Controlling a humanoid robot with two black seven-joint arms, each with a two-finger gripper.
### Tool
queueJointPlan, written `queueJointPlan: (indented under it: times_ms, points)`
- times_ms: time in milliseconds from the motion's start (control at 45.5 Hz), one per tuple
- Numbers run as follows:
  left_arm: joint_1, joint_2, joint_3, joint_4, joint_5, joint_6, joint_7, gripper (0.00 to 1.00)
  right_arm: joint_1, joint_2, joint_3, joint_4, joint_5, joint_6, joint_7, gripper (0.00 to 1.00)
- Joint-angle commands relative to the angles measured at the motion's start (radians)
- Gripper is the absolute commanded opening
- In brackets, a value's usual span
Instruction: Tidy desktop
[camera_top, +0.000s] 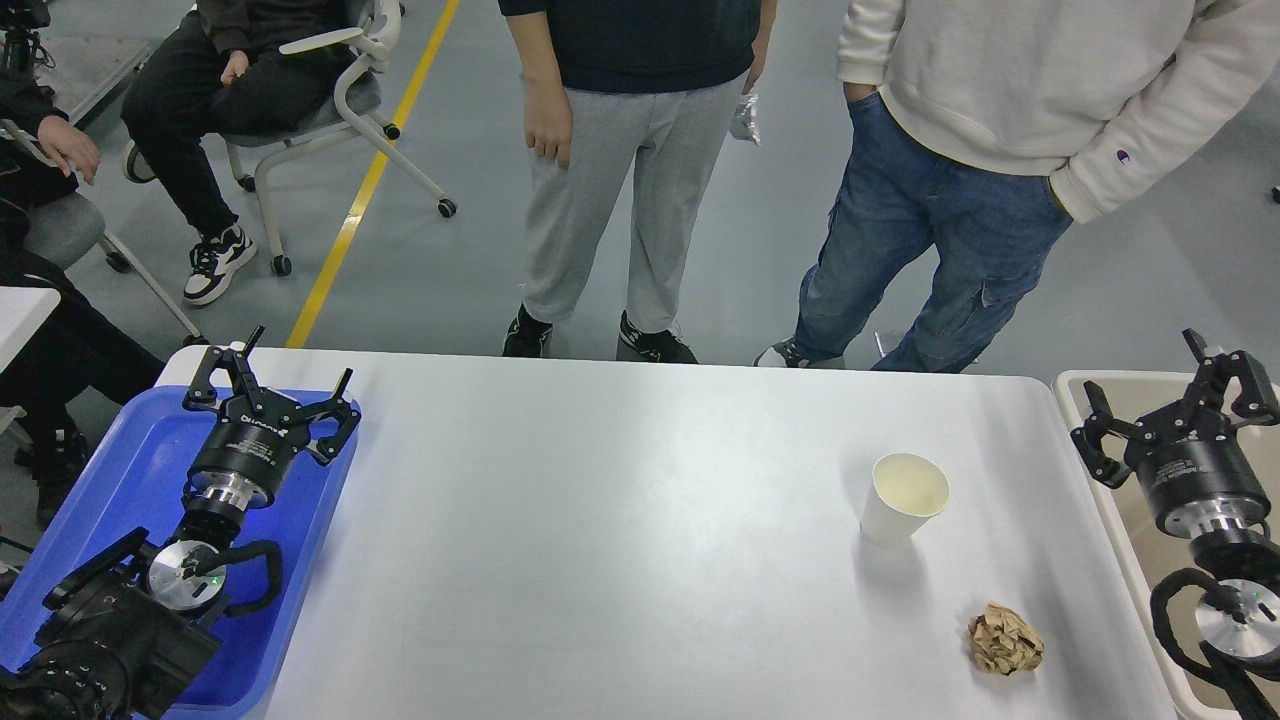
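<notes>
The white desktop (620, 520) fills the middle of the head view. On its right part a white paper cup (903, 497) stands upright. A crumpled brown paper ball (1004, 640) lies nearer the front right. My left gripper (285, 375) hangs open over the blue tray (130, 470) at the left edge, holding nothing. My right gripper (1165, 385) is open over the beige bin (1110, 500) at the right edge, also holding nothing. Both grippers are well apart from the cup and the paper ball.
Two people stand just beyond the desktop's far edge (640, 170) (960, 180). Seated people and a wheeled chair (330, 110) are at the far left. A yellow floor line (370, 180) runs behind the desktop.
</notes>
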Motion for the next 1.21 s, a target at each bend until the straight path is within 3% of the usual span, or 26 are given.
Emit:
queueJointPlan:
  times_ms: [0, 549, 1055, 1187]
  points:
    - [0.000, 0.000, 0.002, 0.000, 0.000, 0.000, 0.003, 1.00, 0.000, 0.005, -0.002, 0.000, 0.000, -0.001, 0.001, 1.00]
    - [0.000, 0.000, 0.000, 0.000, 0.001, 0.000, 0.001, 1.00, 0.003, -0.015, -0.021, 0.007, -0.003, -0.001, -0.006, 1.00]
    - [-0.002, 0.000, 0.000, 0.000, 0.001, 0.000, 0.001, 1.00, 0.117, -0.344, -0.338, 0.210, -0.161, -0.071, -0.014, 1.00]
    - [-0.002, 0.000, 0.000, 0.000, 0.003, 0.000, 0.001, 1.00, 0.120, -0.423, -0.351, 0.264, -0.179, -0.035, -0.069, 1.00]
